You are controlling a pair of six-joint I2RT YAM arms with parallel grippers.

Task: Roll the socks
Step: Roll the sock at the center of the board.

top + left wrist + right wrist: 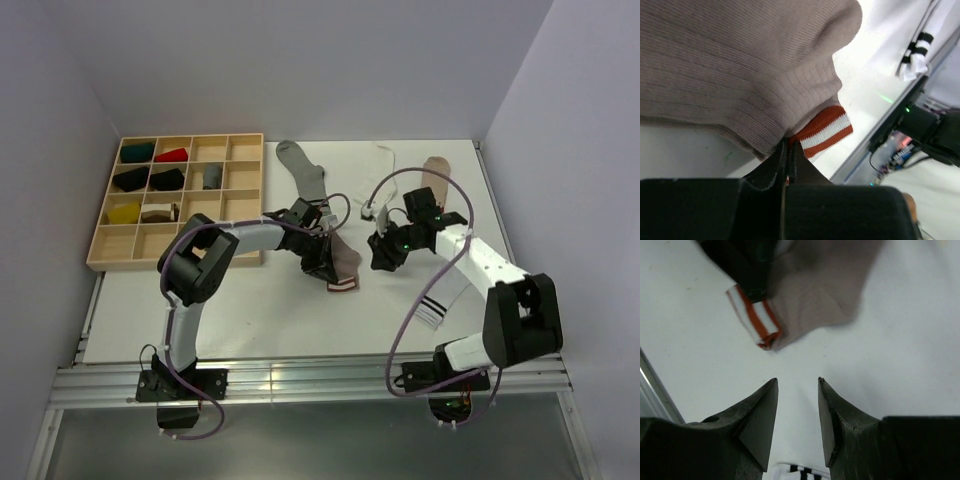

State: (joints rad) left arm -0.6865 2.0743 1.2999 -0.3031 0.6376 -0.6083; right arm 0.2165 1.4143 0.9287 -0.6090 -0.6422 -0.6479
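A taupe sock (345, 262) with a red-white striped cuff lies folded at the table's middle. My left gripper (320, 262) is shut on it by the cuff. In the left wrist view the fingertips (782, 150) pinch the knit edge beside the striped cuff (826, 131), under the bunched taupe sock (740, 65). My right gripper (383, 256) is open and empty just right of that sock. In the right wrist view it (797, 382) hovers over bare table, short of the taupe sock (815, 290). A white sock with black stripes (440, 298) lies under the right arm.
A grey sock (300, 170), a plain white sock (383, 160) and another taupe sock (436, 175) lie at the back. A wooden compartment tray (110, 250) at the left holds several rolled socks. The table's front rail (300, 378) runs along the near edge.
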